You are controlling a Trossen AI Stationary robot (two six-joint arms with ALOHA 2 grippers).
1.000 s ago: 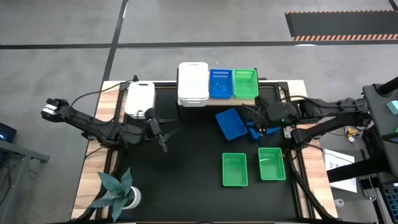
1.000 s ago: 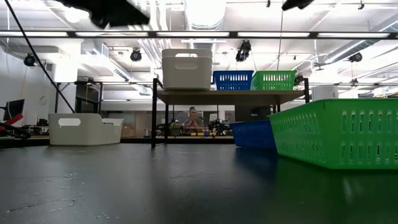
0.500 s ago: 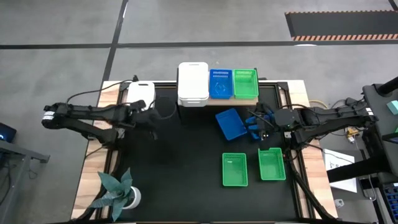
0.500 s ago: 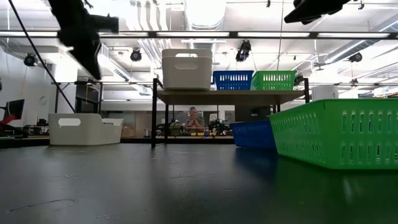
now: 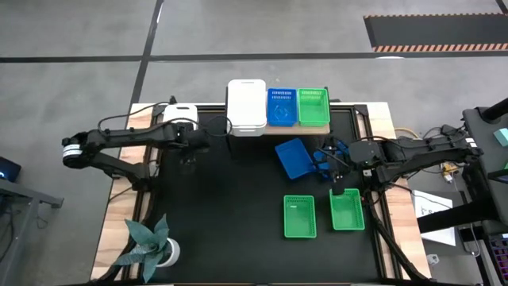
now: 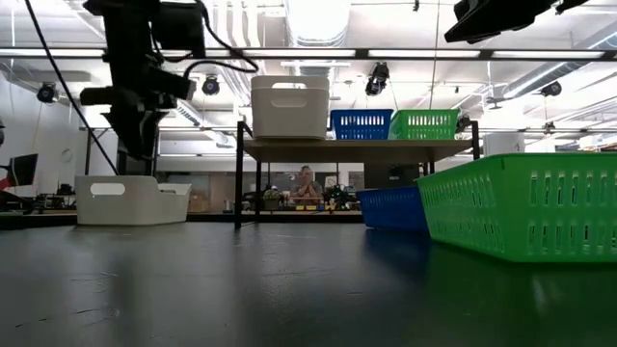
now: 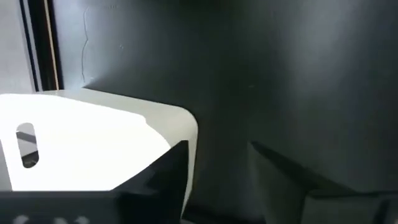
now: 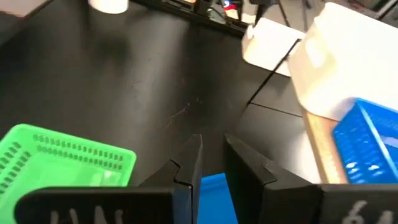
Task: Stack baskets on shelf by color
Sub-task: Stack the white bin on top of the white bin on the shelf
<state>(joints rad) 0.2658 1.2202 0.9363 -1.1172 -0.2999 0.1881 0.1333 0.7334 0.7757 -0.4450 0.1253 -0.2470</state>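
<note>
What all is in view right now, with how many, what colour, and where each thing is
White baskets: two; a stack on the shelf's left end, one on the table's left back corner.
Blue baskets: two; one mid-shelf, one tilted on the table before the shelf.
Green baskets: three; one on the shelf's right end, two side by side on the table's right front.
Shelf: one, light wood, back of the table.
Plant: one, green, table's left front corner.
Person: one, far behind the shelf.
Left gripper: open, beside the lone white basket.
Right gripper: slightly open, above the tilted blue basket.
</note>
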